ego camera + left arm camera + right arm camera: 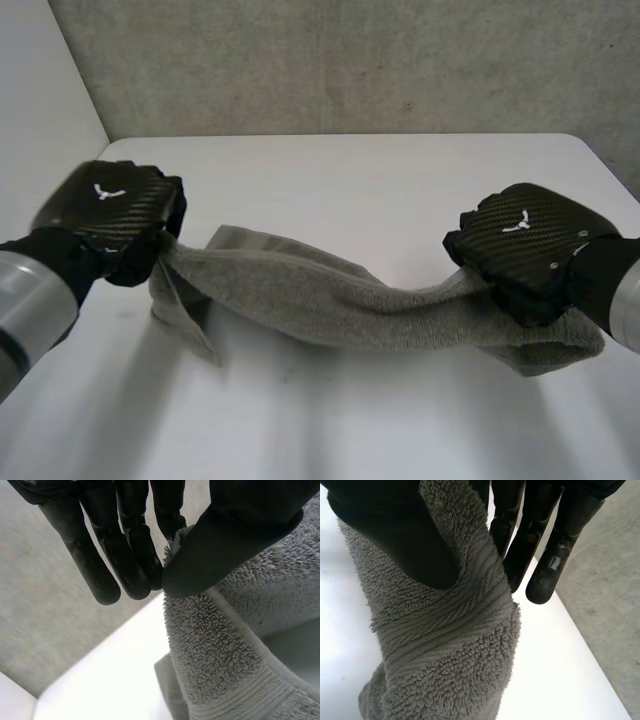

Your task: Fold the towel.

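A grey towel is strung between the two hands over the white bench, with a grey wall beyond the bench's far edge. The left hand is closed on one end of the towel. In its own wrist view the thumb presses the towel's hemmed edge against the sides of the nearly straight fingers, and the cloth falls away below the thumb in a thick fold towards the bench. Under this hand, in the head view, a loose flap of towel hangs down clear of the bench surface. The right hand is likewise clamped on the opposite end. In its wrist view the thumb lies across the pile of the towel, pinning it against the fingers, whose tips stick out past the cloth, and the towel drops from the pinch in a bunched, ribbed fold. Between the hands the towel runs as a narrow, gathered band that sags only slightly and stays clear of the bench. The end beyond the right hand is bundled beneath that hand's palm, clear of the bench. Both hands are raised off the bench, well apart from each other, one at each end of the cloth.
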You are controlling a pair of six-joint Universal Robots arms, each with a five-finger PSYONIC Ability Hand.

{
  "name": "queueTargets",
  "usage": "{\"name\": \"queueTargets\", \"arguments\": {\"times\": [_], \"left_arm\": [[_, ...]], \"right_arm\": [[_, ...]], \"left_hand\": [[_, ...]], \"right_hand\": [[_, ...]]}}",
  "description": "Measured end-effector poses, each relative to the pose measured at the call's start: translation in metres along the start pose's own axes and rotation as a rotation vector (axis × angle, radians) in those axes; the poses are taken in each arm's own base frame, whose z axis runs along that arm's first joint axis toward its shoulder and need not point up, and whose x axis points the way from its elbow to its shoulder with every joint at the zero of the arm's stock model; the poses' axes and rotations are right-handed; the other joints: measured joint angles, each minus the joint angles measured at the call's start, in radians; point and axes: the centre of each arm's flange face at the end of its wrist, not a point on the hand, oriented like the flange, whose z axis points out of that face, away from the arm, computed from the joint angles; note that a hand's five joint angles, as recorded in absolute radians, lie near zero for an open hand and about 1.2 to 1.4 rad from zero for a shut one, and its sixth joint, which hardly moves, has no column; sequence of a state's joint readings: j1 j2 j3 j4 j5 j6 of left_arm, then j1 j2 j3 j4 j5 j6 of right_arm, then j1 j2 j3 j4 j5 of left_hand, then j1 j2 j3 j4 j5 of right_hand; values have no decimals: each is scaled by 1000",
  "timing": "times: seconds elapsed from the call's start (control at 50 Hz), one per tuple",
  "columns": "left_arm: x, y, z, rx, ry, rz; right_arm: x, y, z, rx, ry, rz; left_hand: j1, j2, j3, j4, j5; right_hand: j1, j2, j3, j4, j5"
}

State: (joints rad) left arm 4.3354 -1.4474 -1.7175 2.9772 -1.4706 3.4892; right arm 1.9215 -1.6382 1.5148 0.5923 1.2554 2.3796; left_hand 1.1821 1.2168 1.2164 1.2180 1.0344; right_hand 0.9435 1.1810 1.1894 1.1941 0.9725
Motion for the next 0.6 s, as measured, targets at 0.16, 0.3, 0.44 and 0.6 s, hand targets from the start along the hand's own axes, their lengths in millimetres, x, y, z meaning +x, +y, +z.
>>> {"name": "queueTargets", "arguments": {"times": [0.16, 0.3, 0.44, 0.6], "left_arm": [[6, 33, 63, -147, 77, -17], [-6, 16, 134, -51, 42, 24], [-38, -79, 157, 333, -106, 62], [-62, -171, 123, 791, -254, 21]], "right_arm": [[2, 17, 48, -84, -80, -10], [33, 3, 110, -9, 22, 12], [88, -51, 136, 308, 396, 63], [127, -98, 108, 688, 742, 88]], "left_hand": [[0, 0, 0, 0, 0], [0, 0, 0, 0, 0], [4, 0, 0, 0, 0], [4, 1, 0, 0, 3]], "right_hand": [[0, 0, 0, 0, 0], [0, 0, 0, 0, 0], [0, 0, 0, 0, 1], [0, 0, 0, 0, 5]]}}
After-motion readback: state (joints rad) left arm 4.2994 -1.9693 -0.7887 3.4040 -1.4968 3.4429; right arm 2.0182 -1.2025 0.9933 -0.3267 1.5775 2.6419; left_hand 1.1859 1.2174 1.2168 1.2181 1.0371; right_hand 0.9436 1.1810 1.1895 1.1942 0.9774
